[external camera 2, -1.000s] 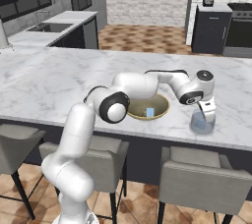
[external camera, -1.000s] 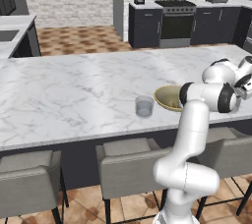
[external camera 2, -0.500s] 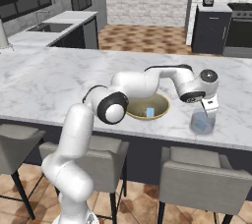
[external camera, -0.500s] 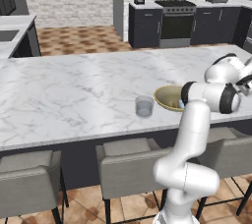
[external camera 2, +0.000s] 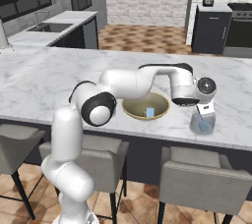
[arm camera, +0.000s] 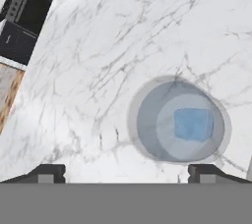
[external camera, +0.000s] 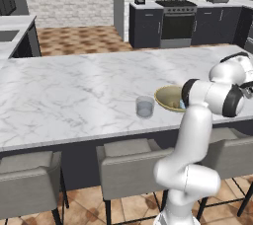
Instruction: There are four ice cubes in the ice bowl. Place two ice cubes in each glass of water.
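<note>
My gripper [arm camera: 127, 174] is open and empty, hanging just above the right glass of water [external camera 2: 202, 124]. In the hand view that glass [arm camera: 178, 120] lies above the fingertips and right of the middle between them, with one pale blue ice cube [arm camera: 193, 124] inside it. The tan ice bowl [external camera 2: 132, 103] stands left of this glass and holds an ice cube [external camera 2: 149, 112]. In the left base view the second glass [external camera: 145, 106] stands left of the bowl [external camera: 163, 93], and my arm hides the bowl's right side.
The marble counter [external camera 2: 44, 80] stretches far to the left. Grey stools [external camera 2: 199, 179] line its near edge. A dark stove and cabinets [external camera: 175, 19] stand across the tiled floor at the back.
The hand has shifted only slightly above the right glass. The fingers stay wide apart and the ice cube rests in the glass.
</note>
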